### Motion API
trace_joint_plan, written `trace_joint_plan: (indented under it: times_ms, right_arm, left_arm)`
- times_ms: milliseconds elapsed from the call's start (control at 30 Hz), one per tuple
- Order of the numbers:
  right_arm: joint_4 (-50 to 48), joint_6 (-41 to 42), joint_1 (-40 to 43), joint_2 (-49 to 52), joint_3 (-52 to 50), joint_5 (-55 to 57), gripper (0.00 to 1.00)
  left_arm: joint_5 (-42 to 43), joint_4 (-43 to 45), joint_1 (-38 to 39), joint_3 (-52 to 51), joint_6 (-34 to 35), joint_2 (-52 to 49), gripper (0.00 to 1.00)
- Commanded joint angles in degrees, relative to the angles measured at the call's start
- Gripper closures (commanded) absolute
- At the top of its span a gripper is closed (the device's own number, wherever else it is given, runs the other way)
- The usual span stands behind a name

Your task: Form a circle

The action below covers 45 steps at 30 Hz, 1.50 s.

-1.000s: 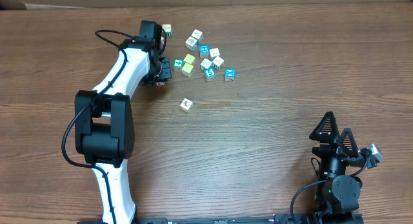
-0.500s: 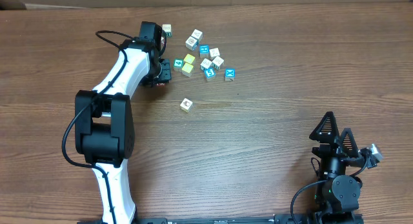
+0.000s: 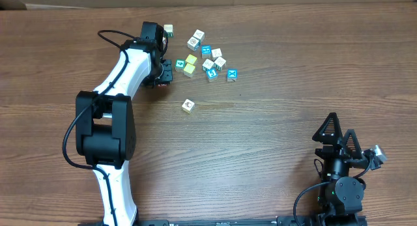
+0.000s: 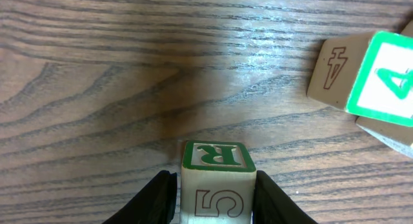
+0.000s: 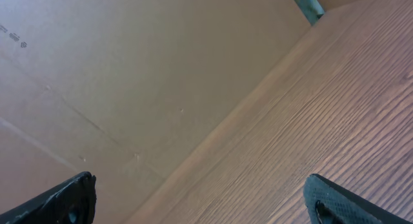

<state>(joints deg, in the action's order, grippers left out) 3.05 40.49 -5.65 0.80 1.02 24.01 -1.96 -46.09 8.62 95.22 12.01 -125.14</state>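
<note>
Overhead: the circle (image 3: 191, 59) is just a loose few cubes at 12 o'clock on the table (image 3: 273, 122), with no ring; the left gripper (image 3: 171, 67) is at its 9 o'clock side and the right gripper (image 3: 339, 131) sits at 5 o'clock. Left wrist: the fingers closely flank the R cube (image 4: 216, 156) on opposite flat sides, but I cannot tell if they are pinching or loose. The cube looks light, rigid and likely to slide, so take those flat sides low. Right wrist: jaws spread wide, empty.

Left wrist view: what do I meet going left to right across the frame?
One dark finger → R cube, green R on top and a 5 on its side → the other finger → cube showing two 4s, higher up at the right edge.
</note>
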Motion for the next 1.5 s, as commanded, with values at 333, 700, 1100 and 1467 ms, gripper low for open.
trace_joint_plan:
  times_ms: [333,700,1100,1467]
  right_arm:
    - [0.02,-0.02,0.22,-0.63,-0.57,0.39,0.00]
    - [0.02,-0.02,0.22,-0.63,-0.57,0.39,0.00]
    - [0.02,-0.02,0.22,-0.63,-0.57,0.39,0.00]
    - [0.02,-0.02,0.22,-0.63,-0.57,0.39,0.00]
  left_arm:
    - [1.97,0.35,0.42,-0.37,-3.48,0.70,0.59]
    - [1.40,1.60,0.39,-0.37,-3.37,-1.09,0.62]
    - [1.38,0.20,0.44,-0.37,-3.04,-1.11,0.59]
    - [1.57,0.17,0.46,-0.37,-2.99,-1.11,0.73]
